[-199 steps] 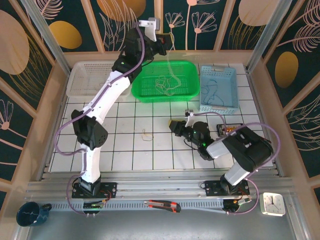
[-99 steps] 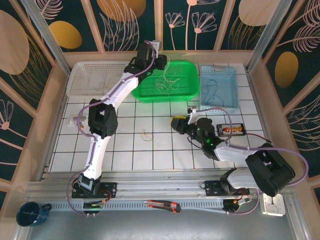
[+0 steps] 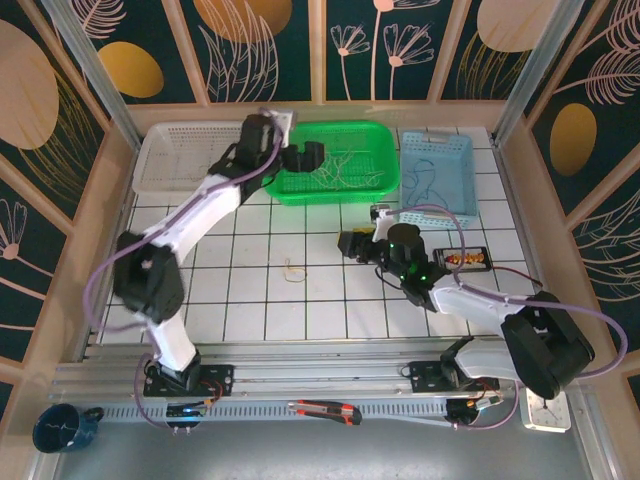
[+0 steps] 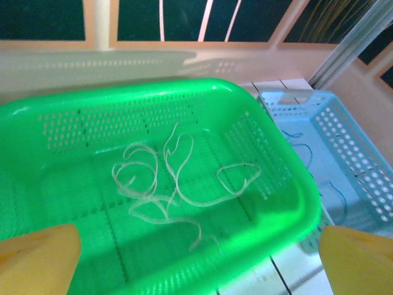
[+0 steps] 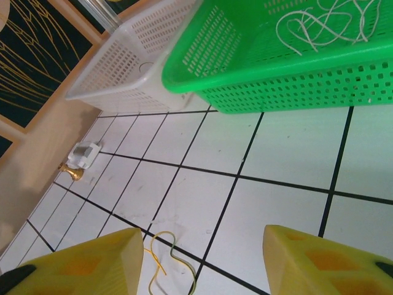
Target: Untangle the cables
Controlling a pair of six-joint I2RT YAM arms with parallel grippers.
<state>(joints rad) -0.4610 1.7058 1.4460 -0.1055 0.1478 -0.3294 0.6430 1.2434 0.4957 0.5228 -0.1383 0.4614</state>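
Top view: left gripper over green basket; right gripper near yellow cord.
Left wrist: jaws wide, empty; white cords loop together, so you may re-snarl them.
Right wrist: jaws half-open, empty; cord could slip out.

I saw the white-tiled table carrying a white basket, a green basket and a blue basket side by side along its far edge. A short yellowish cable lay loose on a tile near the middle. A small dark device lay toward the right and a white plug near the left edge.
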